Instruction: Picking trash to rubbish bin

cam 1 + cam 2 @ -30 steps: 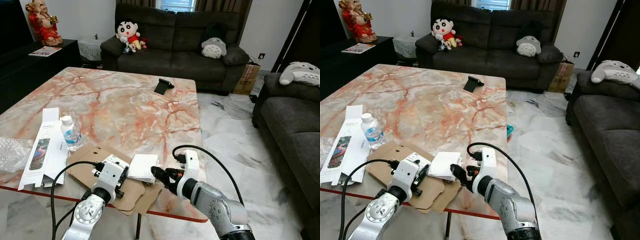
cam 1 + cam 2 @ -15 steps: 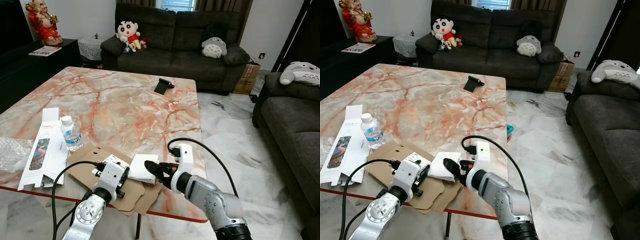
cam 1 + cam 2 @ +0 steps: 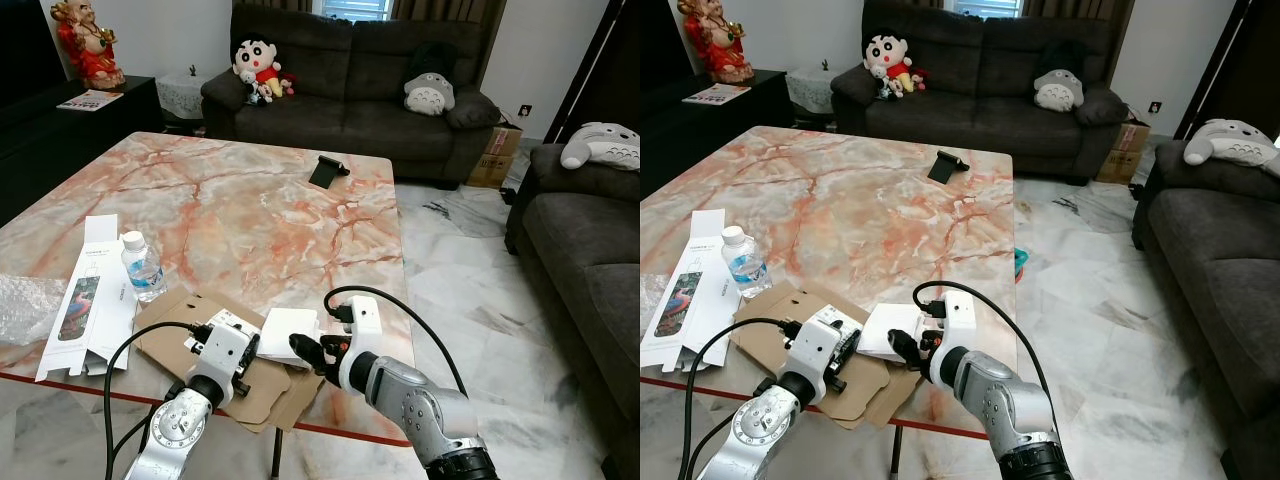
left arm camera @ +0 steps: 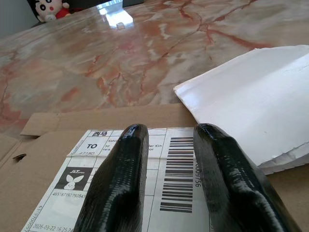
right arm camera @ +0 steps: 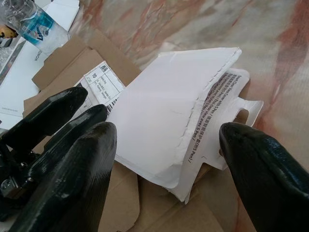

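Two pincers work the near edge of the bench (image 3: pixel 250 200). Right pincer (image 5: pixel 169 159) spread wide, fingers straddling the white envelope (image 5: pixel 164 116), apparently lined up to close on it. Envelope lies flat, partly over the brown cardboard (image 3: pixel 180 335). Left pincer (image 4: pixel 166 183) narrowly parted, empty, resting over the cardboard's shipping label (image 4: pixel 120 179), perhaps pinning it. No bin visible.

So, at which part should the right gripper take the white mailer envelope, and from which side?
Probably the torn near edge of the white mailer envelope, coming from the table's front edge. That edge curls up off the flattened cardboard, leaving room for a finger beneath. The right gripper is open and already straddles it.
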You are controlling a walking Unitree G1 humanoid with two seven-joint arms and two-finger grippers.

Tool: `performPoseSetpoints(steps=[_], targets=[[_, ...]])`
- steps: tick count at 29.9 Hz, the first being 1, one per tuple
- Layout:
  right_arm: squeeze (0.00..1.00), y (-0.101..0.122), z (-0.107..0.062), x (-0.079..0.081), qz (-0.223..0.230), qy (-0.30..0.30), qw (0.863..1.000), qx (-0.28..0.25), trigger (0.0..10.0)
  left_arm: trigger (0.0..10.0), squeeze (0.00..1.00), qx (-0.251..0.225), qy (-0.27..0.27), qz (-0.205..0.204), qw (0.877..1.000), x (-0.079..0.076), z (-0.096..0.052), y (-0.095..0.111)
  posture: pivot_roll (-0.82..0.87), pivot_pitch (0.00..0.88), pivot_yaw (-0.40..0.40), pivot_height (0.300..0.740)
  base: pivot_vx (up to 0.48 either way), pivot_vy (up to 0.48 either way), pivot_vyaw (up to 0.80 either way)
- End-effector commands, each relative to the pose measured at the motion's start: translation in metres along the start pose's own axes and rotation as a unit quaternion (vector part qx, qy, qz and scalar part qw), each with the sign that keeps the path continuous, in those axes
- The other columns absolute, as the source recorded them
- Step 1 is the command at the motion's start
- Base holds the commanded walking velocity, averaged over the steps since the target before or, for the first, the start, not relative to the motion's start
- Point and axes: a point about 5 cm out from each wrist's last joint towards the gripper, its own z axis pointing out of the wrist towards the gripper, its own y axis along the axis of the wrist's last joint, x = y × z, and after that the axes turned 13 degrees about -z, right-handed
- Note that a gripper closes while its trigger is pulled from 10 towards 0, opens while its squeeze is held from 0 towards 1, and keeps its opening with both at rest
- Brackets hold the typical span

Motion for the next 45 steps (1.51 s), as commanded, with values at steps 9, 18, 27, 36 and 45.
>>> performPoseSetpoints(steps=[9, 18, 27, 36, 45], targets=[[0.00, 0.004, 0.003, 0.007, 0.026, 0.018, 0.999, -0.011, 10.0, 10.0, 0.00, 0.003, -0.015, 0.013, 1.000, -0.005, 0.002, 0.002, 0.16, 0.000, -0.080, 0.740, 0.000, 0.000, 0.00], [0.00, 0.007, 0.005, 0.015, 0.044, 0.036, 0.998, -0.018, 10.0, 10.0, 0.00, 0.003, -0.018, 0.011, 1.000, -0.006, 0.002, 0.002, 0.16, 0.000, -0.080, 0.740, 0.000, 0.000, 0.00], [0.00, 0.007, 0.001, -0.008, 0.016, -0.041, 0.999, -0.017, 10.0, 10.0, 0.00, 0.004, -0.019, 0.010, 1.000, -0.007, 0.002, 0.001, 0.16, 0.000, -0.080, 0.740, 0.000, 0.000, 0.00], [0.00, -0.003, -0.006, -0.025, 0.017, -0.077, 0.997, 0.004, 10.0, 10.0, 0.00, 0.006, -0.020, 0.010, 1.000, -0.007, 0.003, 0.001, 0.16, 0.000, -0.080, 0.740, 0.000, 0.000, 0.00], [0.00, -0.002, -0.003, -0.011, 0.049, -0.031, 0.998, -0.007, 10.0, 10.0, 0.00, 0.008, -0.020, 0.010, 1.000, -0.007, 0.002, 0.000, 0.16, 0.000, -0.080, 0.740, 0.000, 0.000, 0.00]])
